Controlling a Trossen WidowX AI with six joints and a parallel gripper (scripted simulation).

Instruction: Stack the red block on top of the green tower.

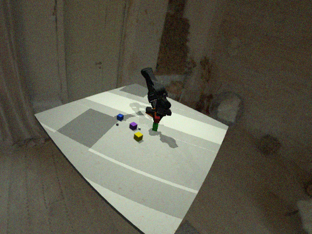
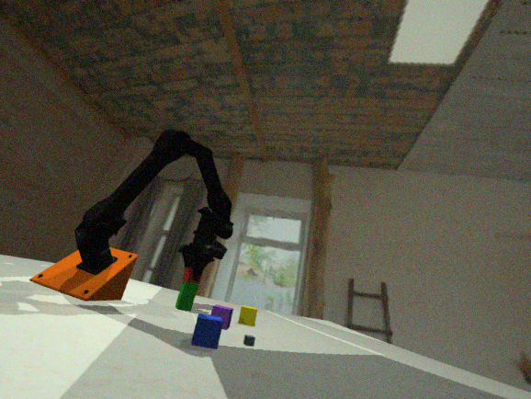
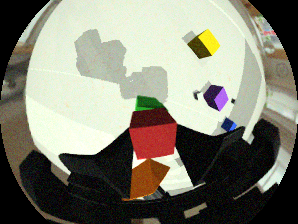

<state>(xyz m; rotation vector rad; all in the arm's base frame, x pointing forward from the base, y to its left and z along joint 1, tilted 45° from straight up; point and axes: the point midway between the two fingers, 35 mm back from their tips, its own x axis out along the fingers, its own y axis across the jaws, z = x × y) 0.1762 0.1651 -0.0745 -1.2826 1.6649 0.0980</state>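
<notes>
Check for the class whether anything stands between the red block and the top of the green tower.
Nothing visible does: the red block appears to meet the top of the green tower directly.
</notes>
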